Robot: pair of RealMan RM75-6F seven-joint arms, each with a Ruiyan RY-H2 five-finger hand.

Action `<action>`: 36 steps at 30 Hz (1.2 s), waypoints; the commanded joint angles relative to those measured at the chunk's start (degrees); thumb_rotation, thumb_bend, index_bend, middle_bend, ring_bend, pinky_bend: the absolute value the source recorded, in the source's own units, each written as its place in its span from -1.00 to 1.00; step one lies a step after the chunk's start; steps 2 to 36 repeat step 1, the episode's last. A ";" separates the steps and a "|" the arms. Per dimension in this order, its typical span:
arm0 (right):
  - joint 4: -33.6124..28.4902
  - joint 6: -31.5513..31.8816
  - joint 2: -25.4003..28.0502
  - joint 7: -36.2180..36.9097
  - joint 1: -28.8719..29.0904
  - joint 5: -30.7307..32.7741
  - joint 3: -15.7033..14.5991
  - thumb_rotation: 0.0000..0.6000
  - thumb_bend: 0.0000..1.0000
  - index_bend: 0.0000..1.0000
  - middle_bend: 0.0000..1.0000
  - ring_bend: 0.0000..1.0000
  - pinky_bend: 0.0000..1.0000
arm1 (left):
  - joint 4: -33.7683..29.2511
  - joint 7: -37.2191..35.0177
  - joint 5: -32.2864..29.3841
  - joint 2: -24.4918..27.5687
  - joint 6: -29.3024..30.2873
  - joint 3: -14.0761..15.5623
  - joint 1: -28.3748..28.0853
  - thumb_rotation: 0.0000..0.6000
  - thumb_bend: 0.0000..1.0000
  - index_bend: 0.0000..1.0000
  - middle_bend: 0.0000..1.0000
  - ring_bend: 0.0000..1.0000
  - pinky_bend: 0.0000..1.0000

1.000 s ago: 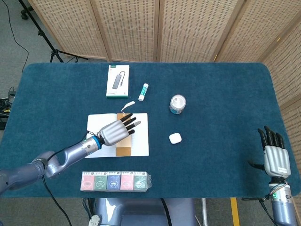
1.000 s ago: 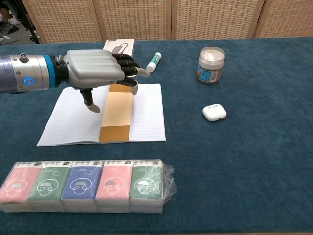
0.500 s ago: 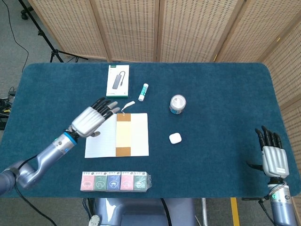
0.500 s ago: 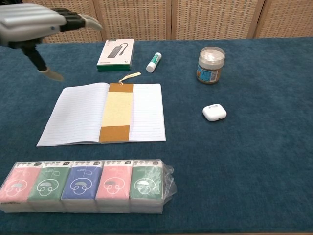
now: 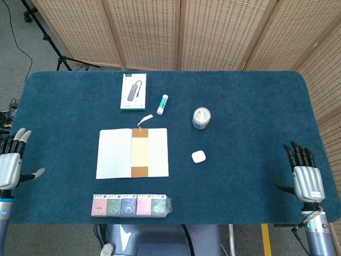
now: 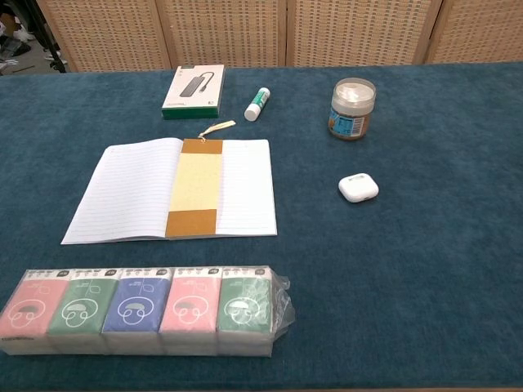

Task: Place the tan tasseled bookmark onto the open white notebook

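The tan bookmark (image 5: 140,152) (image 6: 195,188) lies lengthwise along the middle of the open white notebook (image 5: 114,154) (image 6: 122,192). Its pale tassel (image 5: 144,119) (image 6: 216,127) trails off the notebook's far edge onto the cloth. My left hand (image 5: 10,164) hangs at the table's left edge, fingers spread, holding nothing. My right hand (image 5: 304,175) is at the right front edge, fingers spread and empty. Neither hand shows in the chest view.
A green-and-white box (image 5: 133,92) and a glue stick (image 5: 162,104) lie beyond the notebook. A jar (image 5: 201,118) and a white earbud case (image 5: 198,157) sit to the right. A wrapped row of tissue packs (image 5: 131,205) lies along the front edge.
My left hand lifted off the bookmark and drew back left to the table's edge, leaving the bookmark on the notebook. The right hand shifted only slightly.
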 commanded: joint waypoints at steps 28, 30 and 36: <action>0.32 0.75 -0.07 0.62 -0.14 -0.78 -0.06 1.00 -1.00 -0.99 -1.00 -1.00 -1.00 | 0.86 -1.72 -0.34 0.15 1.75 1.16 3.24 1.00 -1.00 -1.00 -1.00 -1.00 -1.00; 0.32 0.75 -0.07 0.62 -0.14 -0.78 -0.06 1.00 -1.00 -0.99 -1.00 -1.00 -1.00 | 0.86 -1.72 -0.34 0.15 1.75 1.16 3.24 1.00 -1.00 -1.00 -1.00 -1.00 -1.00; 0.32 0.75 -0.07 0.62 -0.14 -0.78 -0.06 1.00 -1.00 -0.99 -1.00 -1.00 -1.00 | 0.86 -1.72 -0.34 0.15 1.75 1.16 3.24 1.00 -1.00 -1.00 -1.00 -1.00 -1.00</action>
